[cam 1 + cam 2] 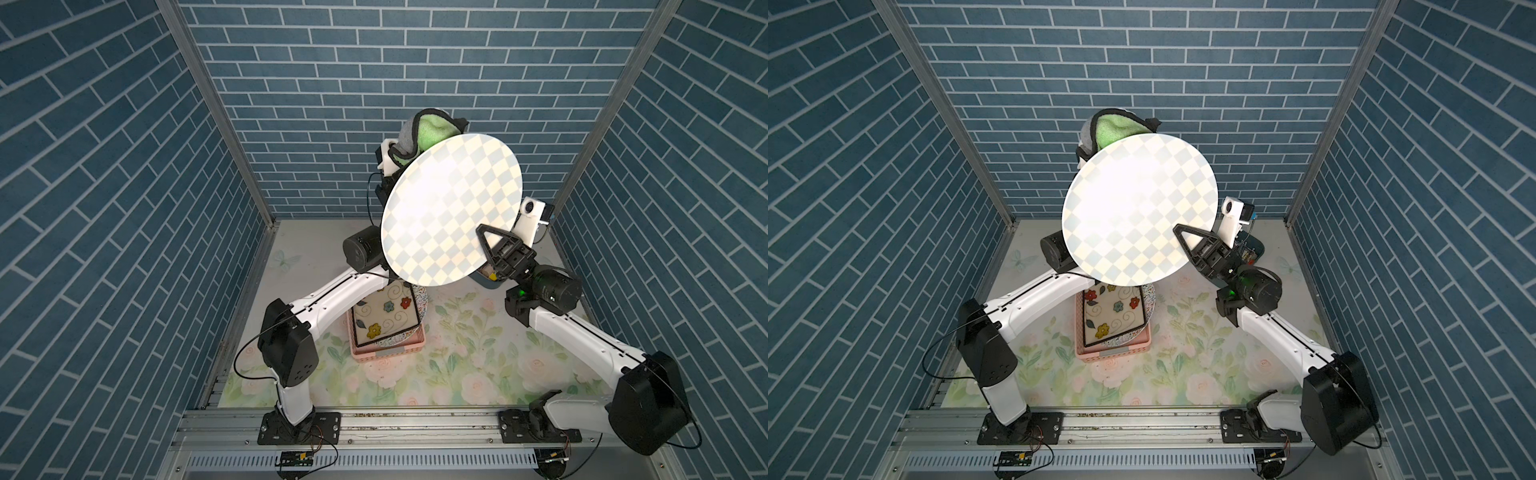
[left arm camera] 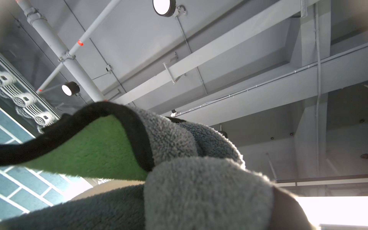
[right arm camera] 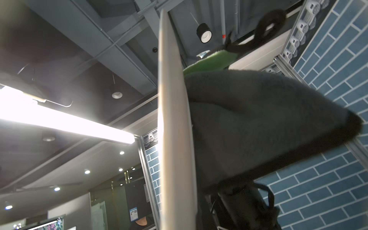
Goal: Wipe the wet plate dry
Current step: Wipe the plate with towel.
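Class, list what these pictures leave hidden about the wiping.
Left jaws: buried in the grey-and-green fluffy cloth in the left wrist view, behind the round checkered plate in both top views.
Plate's far face: turned away in both top views, edge-on in the right wrist view.
Wetness: top-view glare whitens the plate's centre.

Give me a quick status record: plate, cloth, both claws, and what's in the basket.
plate: checkered plate, held up in the air on edge, patterned face toward the top views
right claw: right claw shut on the plate's lower rim
cloth: grey-green cloth against the plate's far face, showing above its top edge
left claw: left claw shut on the cloth, mostly hidden behind the plate
basket: pink basket below, holding a flowered square plate on a round plate
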`<state>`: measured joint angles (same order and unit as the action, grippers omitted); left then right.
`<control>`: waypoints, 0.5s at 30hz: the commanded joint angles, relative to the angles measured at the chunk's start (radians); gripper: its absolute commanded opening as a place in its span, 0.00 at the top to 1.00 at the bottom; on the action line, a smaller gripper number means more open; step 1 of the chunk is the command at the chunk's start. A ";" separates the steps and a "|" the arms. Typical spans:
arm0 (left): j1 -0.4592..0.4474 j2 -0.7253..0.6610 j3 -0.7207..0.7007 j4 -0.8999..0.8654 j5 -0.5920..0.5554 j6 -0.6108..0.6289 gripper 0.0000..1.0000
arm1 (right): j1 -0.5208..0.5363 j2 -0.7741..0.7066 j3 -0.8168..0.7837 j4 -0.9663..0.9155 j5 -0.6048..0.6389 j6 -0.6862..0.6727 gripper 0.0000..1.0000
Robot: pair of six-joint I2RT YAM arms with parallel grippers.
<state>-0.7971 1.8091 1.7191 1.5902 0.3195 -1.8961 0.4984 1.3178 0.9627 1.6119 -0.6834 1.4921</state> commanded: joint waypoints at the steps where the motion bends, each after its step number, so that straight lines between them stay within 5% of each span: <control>1: -0.028 0.015 0.011 0.208 0.127 -0.014 1.00 | -0.104 0.029 0.086 -0.130 0.063 0.004 1.00; 5: 0.044 -0.077 -0.035 0.199 0.169 0.015 1.00 | -0.210 -0.028 -0.012 -0.134 0.076 0.032 1.00; 11: 0.131 -0.237 -0.180 0.076 0.237 0.149 1.00 | -0.169 -0.121 -0.251 -0.122 0.110 0.033 1.00; 13: 0.164 -0.324 -0.251 -0.128 0.321 0.304 1.00 | -0.177 -0.155 -0.299 -0.184 0.143 0.013 1.00; 15: 0.181 -0.442 -0.301 -0.578 0.364 0.677 1.00 | -0.180 -0.181 -0.307 -0.310 0.172 -0.037 1.00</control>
<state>-0.6132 1.5387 1.4246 1.3121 0.5346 -1.6001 0.3363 1.1488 0.6735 1.5459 -0.6106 1.5387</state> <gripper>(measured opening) 0.159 0.119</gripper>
